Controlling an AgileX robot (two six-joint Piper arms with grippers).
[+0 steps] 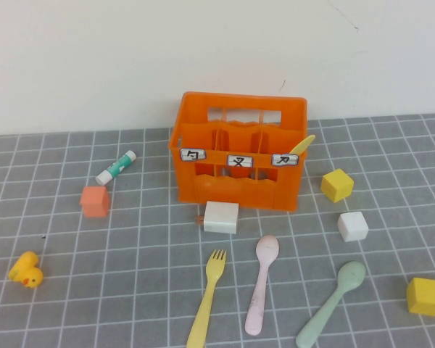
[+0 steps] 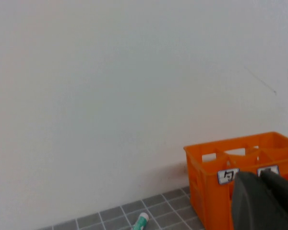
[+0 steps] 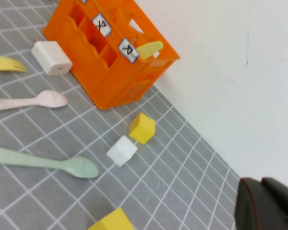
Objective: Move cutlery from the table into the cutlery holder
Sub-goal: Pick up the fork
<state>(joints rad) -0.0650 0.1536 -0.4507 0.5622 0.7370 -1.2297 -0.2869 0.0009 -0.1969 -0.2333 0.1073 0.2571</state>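
Both arms were raised off the table, left gripper (image 2: 266, 201) and right gripper (image 3: 269, 206) closed, empty. The yellow fork (image 1: 207, 299), pink spoon (image 1: 262, 283) and green spoon (image 1: 332, 304) lay before the cutlery holder (image 1: 239, 148), handles pointing away from it; the green spoon lay nearest the right arm.

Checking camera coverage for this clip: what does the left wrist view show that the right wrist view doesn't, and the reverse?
Only the left wrist view: the white-and-green tube and the shut left gripper.
Only the right wrist view: the pink spoon, mint spoon, yellow knife in the crate, the cubes, and the shut right gripper.
Both: the orange cutlery holder, grey table and white wall.
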